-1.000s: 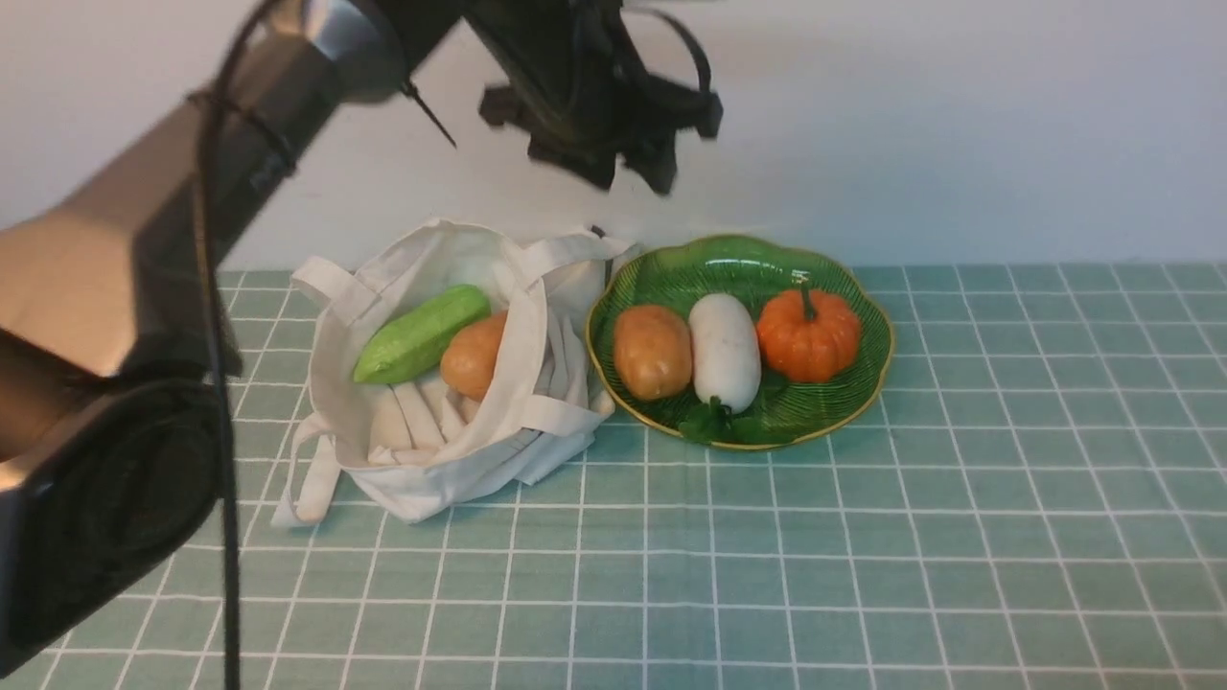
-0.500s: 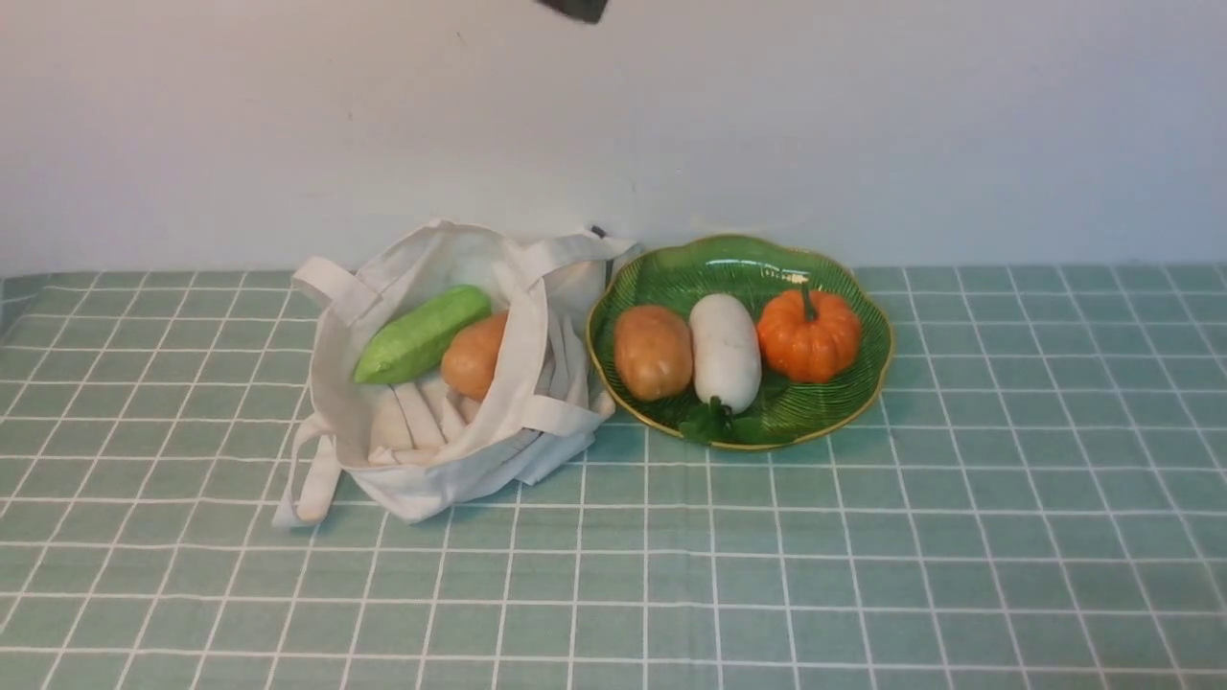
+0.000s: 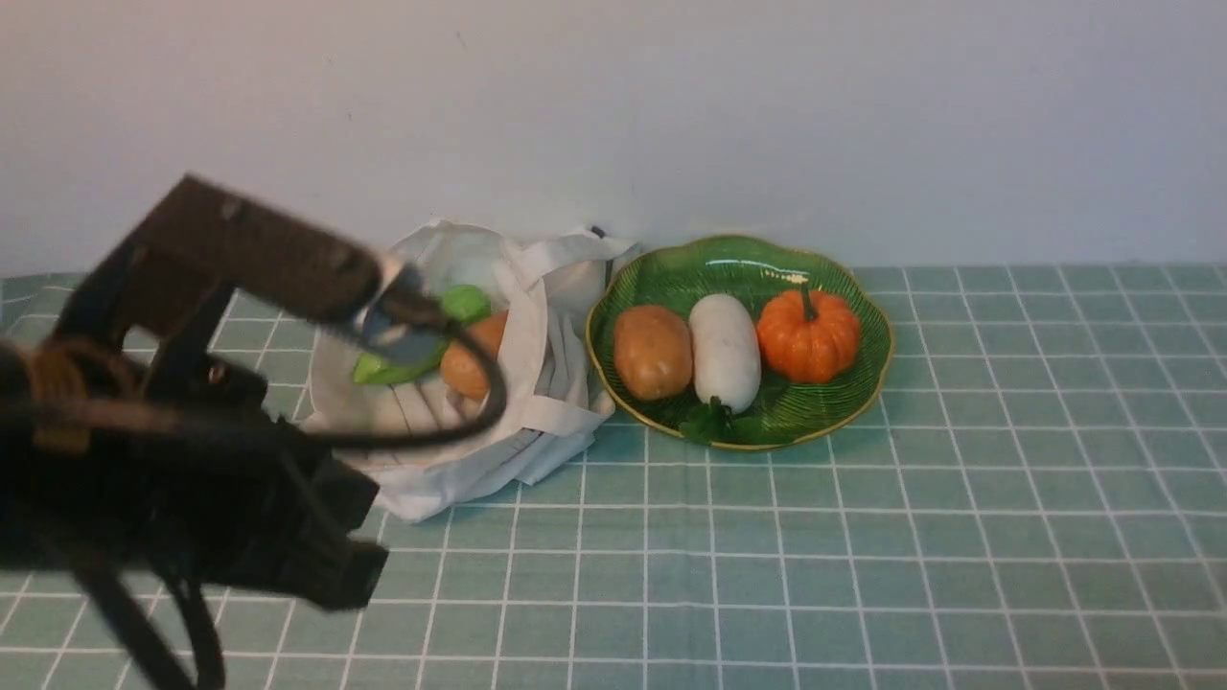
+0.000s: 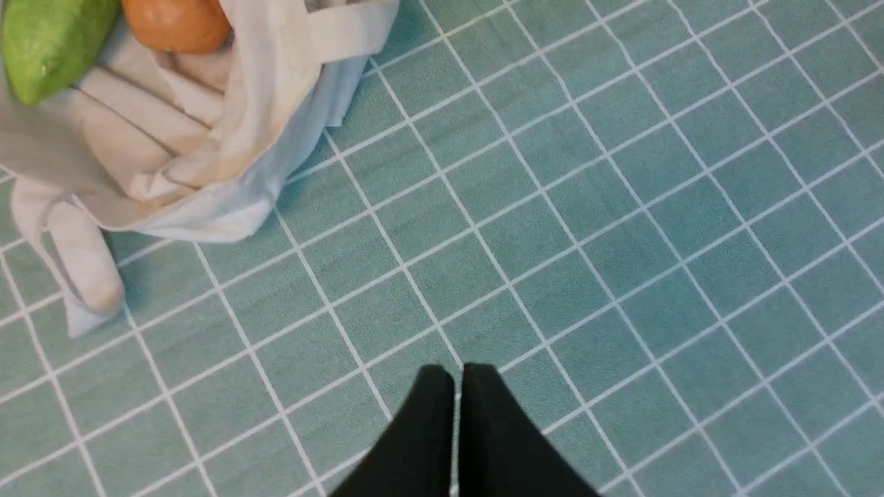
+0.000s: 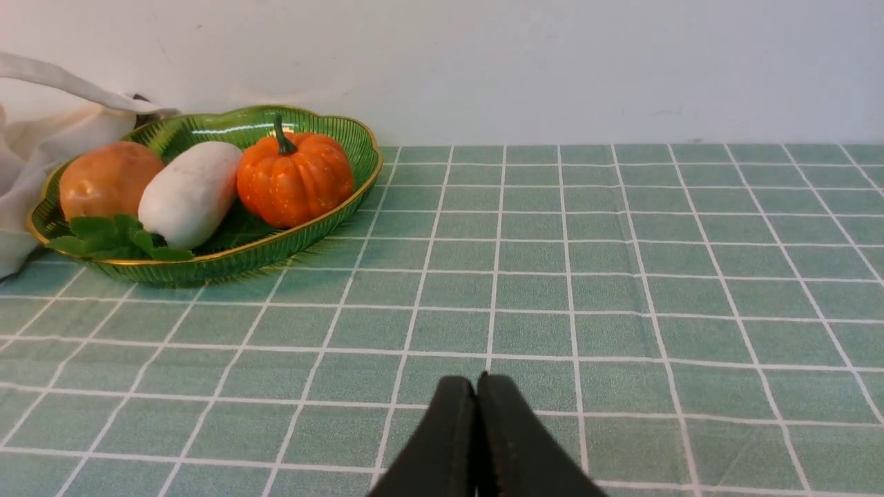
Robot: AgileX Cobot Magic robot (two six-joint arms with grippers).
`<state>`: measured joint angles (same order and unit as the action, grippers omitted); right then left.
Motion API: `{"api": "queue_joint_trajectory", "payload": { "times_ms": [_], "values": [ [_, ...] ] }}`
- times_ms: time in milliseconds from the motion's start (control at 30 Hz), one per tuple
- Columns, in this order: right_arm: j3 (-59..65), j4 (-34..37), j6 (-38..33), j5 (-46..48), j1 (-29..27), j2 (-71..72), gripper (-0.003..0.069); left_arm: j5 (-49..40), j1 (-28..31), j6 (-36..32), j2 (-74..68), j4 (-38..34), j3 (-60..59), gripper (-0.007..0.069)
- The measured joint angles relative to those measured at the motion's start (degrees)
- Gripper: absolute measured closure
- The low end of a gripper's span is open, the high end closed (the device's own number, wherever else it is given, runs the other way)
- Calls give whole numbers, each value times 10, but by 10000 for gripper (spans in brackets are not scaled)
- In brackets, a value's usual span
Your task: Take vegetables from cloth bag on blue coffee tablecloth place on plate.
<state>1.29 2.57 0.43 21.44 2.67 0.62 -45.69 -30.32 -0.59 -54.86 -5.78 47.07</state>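
veggies: green cucumber [image 4: 48,41] and tan potato [image 4: 176,21] lying in the off-white cloth bag [image 3: 566,278]; second potato [image 3: 652,352] on the green plate [image 3: 738,251] right beside it
surface: teal grid tablecloth [image 3: 863,556], plain white wall [image 3: 767,115] behind
left gripper [image 4: 457,373]: fingers pressed together, empty, over the cloth near the bag
right gripper [image 5: 475,383]: pinched together too, low over bare cloth

In the front view the dark left arm [image 3: 192,460] is smeared by blur and cut off by the left and bottom edges, so its outline cannot be told. It hides the left side of the soft off-white canvas cloth bag [image 3: 537,383] and the middle of the long light green cucumber [image 3: 467,303]. The left wrist view cuts that cucumber and the oval tan-brown potato [image 4: 176,24] at its edge.
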Motion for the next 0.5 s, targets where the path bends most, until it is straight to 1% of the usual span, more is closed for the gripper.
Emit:
{"api": "queue_joint_trajectory", "payload": {
  "times_ms": [100, 133, 167, 200, 300, 500],
  "values": [
    [0, 0, 0, 0, 0, 0, 675, 82, 0, 1, 65, 2, -96, 629],
    [0, 0, 0, 0, 0, 0, 675, 87, 0, 1, 74, 2, -100, 629],
    [0, 0, 0, 0, 0, 0, 675, 124, 0, 6, 105, -4, -132, 629],
    [0, 0, 0, 0, 0, 0, 675, 139, 0, 9, 122, -8, -146, 629],
    [0, 0, 0, 0, 0, 0, 675, 162, 0, 15, 160, -14, -164, 629],
    [0, 0, 0, 0, 0, 0, 675, 162, 0, 16, 188, -15, -168, 629]
  ]
}}
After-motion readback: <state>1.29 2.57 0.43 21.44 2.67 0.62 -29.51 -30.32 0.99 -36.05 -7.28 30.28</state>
